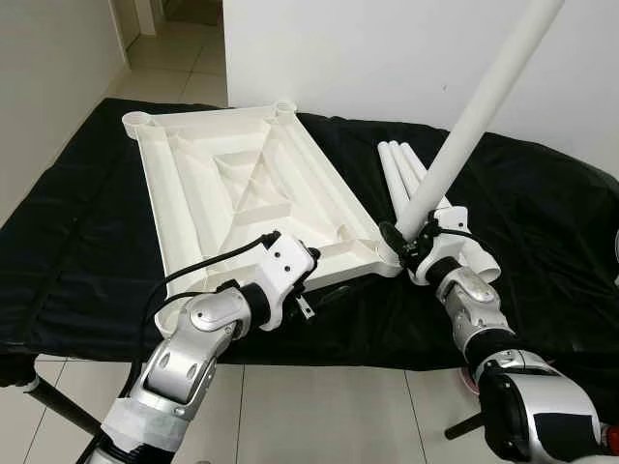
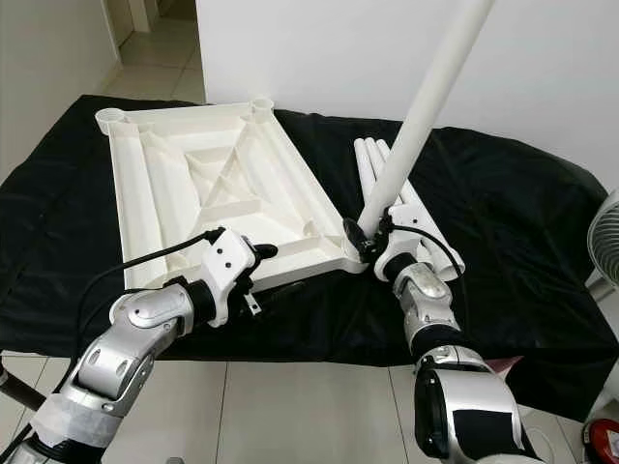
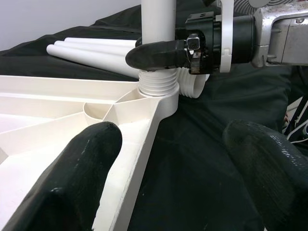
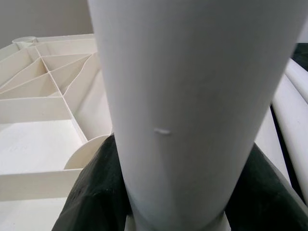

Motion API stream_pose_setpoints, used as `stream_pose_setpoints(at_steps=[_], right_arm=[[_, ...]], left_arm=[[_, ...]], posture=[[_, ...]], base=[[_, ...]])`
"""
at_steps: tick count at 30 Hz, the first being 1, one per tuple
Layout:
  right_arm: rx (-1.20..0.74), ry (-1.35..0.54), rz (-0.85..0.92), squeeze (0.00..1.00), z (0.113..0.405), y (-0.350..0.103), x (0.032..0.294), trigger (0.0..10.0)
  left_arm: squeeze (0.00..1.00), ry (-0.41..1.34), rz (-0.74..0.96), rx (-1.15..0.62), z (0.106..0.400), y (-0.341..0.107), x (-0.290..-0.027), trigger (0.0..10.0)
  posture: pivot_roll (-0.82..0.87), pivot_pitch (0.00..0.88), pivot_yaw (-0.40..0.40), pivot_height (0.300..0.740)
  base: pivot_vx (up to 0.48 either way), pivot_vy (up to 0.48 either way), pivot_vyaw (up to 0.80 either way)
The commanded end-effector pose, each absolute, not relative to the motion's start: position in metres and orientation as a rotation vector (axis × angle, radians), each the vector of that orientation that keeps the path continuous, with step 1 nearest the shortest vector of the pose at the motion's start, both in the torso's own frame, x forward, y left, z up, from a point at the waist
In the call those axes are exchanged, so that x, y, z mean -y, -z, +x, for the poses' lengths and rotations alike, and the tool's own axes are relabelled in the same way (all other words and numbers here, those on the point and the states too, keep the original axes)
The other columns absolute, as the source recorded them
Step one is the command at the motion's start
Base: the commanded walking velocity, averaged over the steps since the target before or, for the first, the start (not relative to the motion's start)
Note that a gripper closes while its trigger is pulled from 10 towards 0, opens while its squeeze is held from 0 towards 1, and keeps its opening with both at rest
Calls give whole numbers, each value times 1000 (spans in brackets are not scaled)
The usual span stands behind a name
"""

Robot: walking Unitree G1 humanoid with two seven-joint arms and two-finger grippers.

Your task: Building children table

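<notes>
A white children's tabletop (image 1: 232, 184) lies upside down on a black cloth-covered surface (image 1: 77, 242). My right gripper (image 1: 401, 242) is shut on a long white leg (image 1: 474, 106). The leg leans up and to the right. Its threaded end (image 3: 156, 84) sits in the tabletop's near right corner socket (image 3: 159, 103). The right wrist view shows the leg (image 4: 192, 110) close up, with dark fingers (image 4: 91, 192) on both sides. My left gripper (image 1: 324, 274) is open at the tabletop's near rim, one finger (image 3: 91, 163) over the tabletop and the other over the cloth. Three spare legs (image 1: 406, 169) lie right of the tabletop.
A white wall stands behind the surface, with a doorway and tiled floor at the far left. A fan (image 2: 604, 242) stands at the right edge. A black stand leg (image 1: 58, 406) crosses the floor at the near left.
</notes>
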State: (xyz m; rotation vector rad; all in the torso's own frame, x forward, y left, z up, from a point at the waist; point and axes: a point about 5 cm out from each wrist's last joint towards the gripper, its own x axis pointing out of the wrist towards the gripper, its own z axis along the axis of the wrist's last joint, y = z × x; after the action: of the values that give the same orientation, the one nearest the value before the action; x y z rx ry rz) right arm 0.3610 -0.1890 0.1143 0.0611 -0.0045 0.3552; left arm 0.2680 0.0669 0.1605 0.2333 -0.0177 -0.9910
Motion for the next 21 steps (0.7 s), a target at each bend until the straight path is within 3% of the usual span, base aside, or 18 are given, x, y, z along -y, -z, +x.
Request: stream_pose_setpoints(at_steps=[1, 12, 21], right_arm=[[-149, -299, 105, 0, 346, -79, 195, 10000], [-167, -219, 118, 0, 344, -72, 192, 10000], [-138, -91, 99, 0, 350, -76, 175, 10000]], left_arm=[[0, 973, 230, 12, 267, -160, -66, 10000], [0, 973, 229, 15, 266, -160, -65, 10000], [0, 968, 229, 18, 267, -161, -66, 10000]], posture=[[-7, 0, -72, 740], [-6, 0, -73, 740], [-2, 0, -75, 740]], base=[[0, 0, 0], [0, 0, 0], [0, 0, 0]])
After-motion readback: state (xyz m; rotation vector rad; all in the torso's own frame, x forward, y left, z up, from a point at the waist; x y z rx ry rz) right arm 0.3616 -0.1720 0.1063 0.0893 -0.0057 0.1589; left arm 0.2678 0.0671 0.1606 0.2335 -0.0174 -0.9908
